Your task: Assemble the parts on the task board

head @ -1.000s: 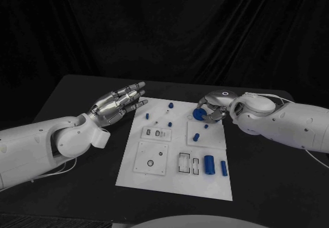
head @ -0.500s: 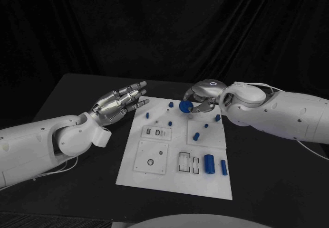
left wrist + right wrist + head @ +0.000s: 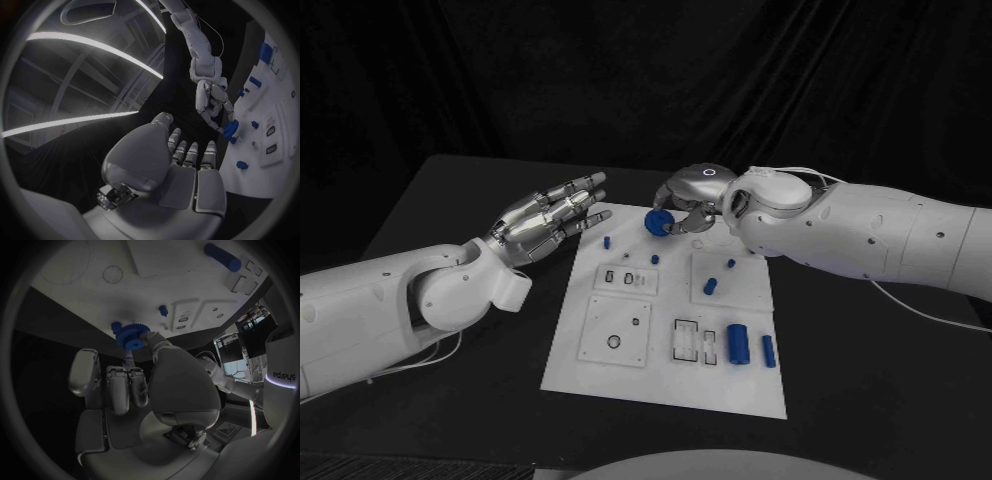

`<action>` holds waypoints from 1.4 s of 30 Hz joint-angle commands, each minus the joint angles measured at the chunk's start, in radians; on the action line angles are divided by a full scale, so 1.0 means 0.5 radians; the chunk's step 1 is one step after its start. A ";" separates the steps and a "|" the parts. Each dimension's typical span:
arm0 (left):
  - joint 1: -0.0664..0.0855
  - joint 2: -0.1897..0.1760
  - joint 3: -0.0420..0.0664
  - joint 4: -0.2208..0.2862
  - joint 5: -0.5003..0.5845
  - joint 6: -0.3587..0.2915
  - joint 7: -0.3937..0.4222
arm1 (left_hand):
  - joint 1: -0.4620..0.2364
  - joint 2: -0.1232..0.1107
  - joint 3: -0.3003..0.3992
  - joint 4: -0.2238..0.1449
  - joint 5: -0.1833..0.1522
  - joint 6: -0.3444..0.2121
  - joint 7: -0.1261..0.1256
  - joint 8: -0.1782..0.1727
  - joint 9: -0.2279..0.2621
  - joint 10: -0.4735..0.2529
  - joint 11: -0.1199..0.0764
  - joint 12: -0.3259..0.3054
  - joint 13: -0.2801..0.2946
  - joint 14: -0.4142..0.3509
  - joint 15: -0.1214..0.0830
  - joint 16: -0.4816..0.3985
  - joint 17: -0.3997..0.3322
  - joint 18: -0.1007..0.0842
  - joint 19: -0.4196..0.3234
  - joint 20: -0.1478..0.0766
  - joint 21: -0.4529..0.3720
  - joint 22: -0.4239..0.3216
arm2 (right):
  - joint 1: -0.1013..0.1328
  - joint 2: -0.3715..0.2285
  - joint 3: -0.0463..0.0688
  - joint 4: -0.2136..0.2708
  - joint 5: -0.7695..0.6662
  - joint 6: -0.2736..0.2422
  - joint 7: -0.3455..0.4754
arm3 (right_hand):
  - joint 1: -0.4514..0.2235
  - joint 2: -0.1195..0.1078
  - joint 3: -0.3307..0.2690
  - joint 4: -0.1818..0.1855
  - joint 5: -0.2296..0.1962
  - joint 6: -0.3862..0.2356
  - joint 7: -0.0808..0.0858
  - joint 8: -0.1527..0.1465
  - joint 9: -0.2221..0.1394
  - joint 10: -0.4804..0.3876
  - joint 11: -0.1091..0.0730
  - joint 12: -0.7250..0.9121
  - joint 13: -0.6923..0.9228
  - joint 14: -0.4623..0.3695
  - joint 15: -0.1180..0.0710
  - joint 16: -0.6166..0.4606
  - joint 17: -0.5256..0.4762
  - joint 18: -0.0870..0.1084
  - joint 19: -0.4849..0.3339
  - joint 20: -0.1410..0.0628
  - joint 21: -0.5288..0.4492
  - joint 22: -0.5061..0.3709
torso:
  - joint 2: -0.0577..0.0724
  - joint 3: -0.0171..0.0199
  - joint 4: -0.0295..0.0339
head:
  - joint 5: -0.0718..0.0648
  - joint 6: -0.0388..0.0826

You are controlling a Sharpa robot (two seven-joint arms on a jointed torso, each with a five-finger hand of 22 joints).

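We see a small blue gear [image 3: 658, 222], toothed round its rim with a raised hub, pinched between the fingertips of the right hand [image 3: 692, 200] above the far end of the white task board [image 3: 661, 385]. The left hand [image 3: 548, 218] hovers beside the board's far left corner, palm sideways, fingers stretched out close together and holding nothing. On the board we make out several blue pegs [image 3: 711, 287] standing near its far end, and two blue cylinders [image 3: 738, 346] lying by rectangular recesses [image 3: 689, 341] on the white surface [image 3: 877, 400].
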 commanded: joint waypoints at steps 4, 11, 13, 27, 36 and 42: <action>-0.003 0.007 0.002 -0.003 -0.002 0.039 0.012 | 0.004 0.002 0.009 0.000 0.009 -0.003 0.004 0.013 0.000 -0.002 0.018 0.007 0.002 0.000 0.012 0.009 0.002 0.036 0.008 0.011 0.008 0.003 | -0.006 0.072 0.002 -0.075 0.003 0.059 0.029 | -0.016 0.000 0.022 0.008 -0.010 -0.001 0.002 0.102 0.480 0.213 0.006 0.007 0.526 0.210 0.010 0.005 0.527 -0.017 0.012 0.005 0.001 0.059 | 0.000 -0.0058 -0.002 | 0.004 -0.003; -0.003 0.013 0.002 -0.007 -0.002 0.043 0.010 | 0.004 0.002 0.009 0.000 0.009 -0.003 0.004 0.013 0.000 -0.002 0.018 0.007 0.002 0.000 0.012 0.009 0.002 0.036 0.008 0.011 0.008 0.003 | -0.024 0.116 0.002 -0.125 0.003 0.096 0.024 | -0.016 -0.006 0.037 0.008 -0.027 -0.016 0.010 0.067 0.465 0.213 0.012 0.007 0.526 0.210 0.015 0.005 0.527 -0.016 0.010 0.009 -0.008 0.058 | 0.001 0.0001 -0.001 | 0.003 -0.007; -0.004 0.015 0.002 -0.008 -0.002 0.044 0.010 | 0.004 0.002 0.009 0.000 0.009 -0.003 0.004 0.013 0.000 -0.002 0.018 0.007 0.002 0.000 0.012 0.009 0.002 0.036 0.008 0.011 0.008 0.003 | -0.028 0.122 0.002 -0.132 0.003 0.106 0.023 | -0.017 -0.007 0.040 0.008 -0.033 -0.018 0.011 0.059 0.462 0.213 0.013 0.007 0.526 0.210 0.016 0.005 0.527 -0.016 0.009 0.010 -0.009 0.058 | 0.000 0.0020 0.000 | 0.002 -0.011; -0.006 0.023 0.002 -0.017 -0.002 0.052 0.007 | 0.002 0.003 0.014 -0.001 0.008 -0.006 0.005 0.012 -0.001 -0.002 0.018 0.006 0.002 0.000 0.014 0.009 0.002 0.036 0.008 0.011 0.008 0.003 | -0.050 0.135 0.002 -0.155 0.003 0.169 0.001 | -0.019 -0.018 0.072 0.007 -0.072 -0.058 0.025 -0.036 0.422 0.213 0.025 0.007 0.526 0.210 0.026 0.005 0.527 -0.011 -0.001 0.020 -0.041 0.048 | -0.003 0.0015 -0.002 | -0.003 -0.021; -0.008 0.028 0.002 -0.021 -0.002 0.059 0.005 | 0.001 0.003 0.017 -0.002 0.008 -0.009 0.005 0.012 -0.001 -0.003 0.018 0.006 0.002 0.000 0.015 0.009 0.002 0.036 0.008 0.012 0.008 0.003 | -0.062 0.153 0.002 -0.167 0.003 0.175 0.010 | -0.020 -0.020 0.092 0.005 -0.097 -0.084 0.026 -0.101 0.392 0.213 0.026 0.007 0.526 0.210 0.029 0.005 0.527 -0.008 -0.008 0.023 -0.060 0.043 | -0.004 0.0013 -0.003 | 0.000 -0.031; -0.010 0.031 0.002 -0.028 -0.002 0.063 0.002 | 0.001 0.003 0.018 -0.002 0.007 -0.011 0.005 0.012 -0.001 -0.003 0.018 0.006 0.002 0.000 0.015 0.009 0.002 0.036 0.007 0.012 0.007 0.003 | -0.068 0.163 0.002 -0.172 0.003 0.182 0.016 | -0.020 -0.022 0.106 0.001 -0.117 -0.118 0.015 -0.158 0.364 0.213 0.019 0.007 0.526 0.210 0.024 0.005 0.527 -0.004 -0.016 0.022 -0.079 0.038 | -0.003 0.0011 -0.003 | -0.001 -0.034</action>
